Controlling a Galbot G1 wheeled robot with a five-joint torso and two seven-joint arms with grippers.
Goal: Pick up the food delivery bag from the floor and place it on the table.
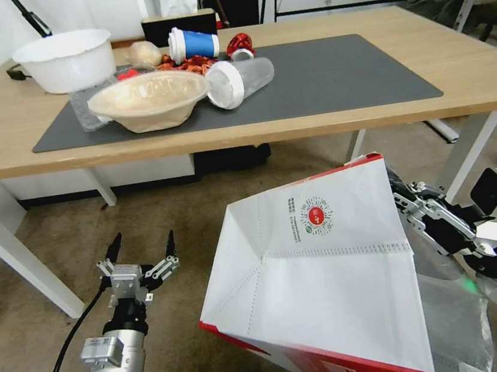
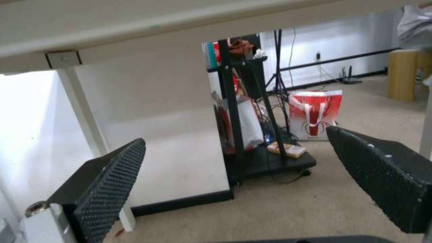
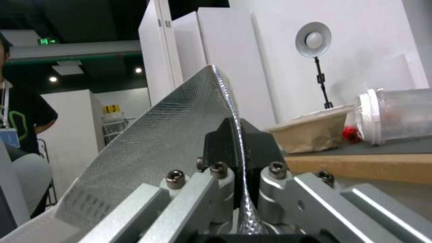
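The right gripper (image 3: 238, 141) has its jaws pinched tight on the foil edge of the bag (image 1: 327, 285), holding it up off the floor (image 1: 162, 220). The left gripper (image 1: 141, 247) hangs low with jaws wide open, holding nothing. Farther off stands the worktop (image 1: 475, 61).

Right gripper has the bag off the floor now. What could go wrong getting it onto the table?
The right gripper pinches only a thin foil-lined edge of the large white and red delivery bag; it may slip or tear. The tilted bag could catch the light-wood table's edge or knock the tipped clear plastic cup.
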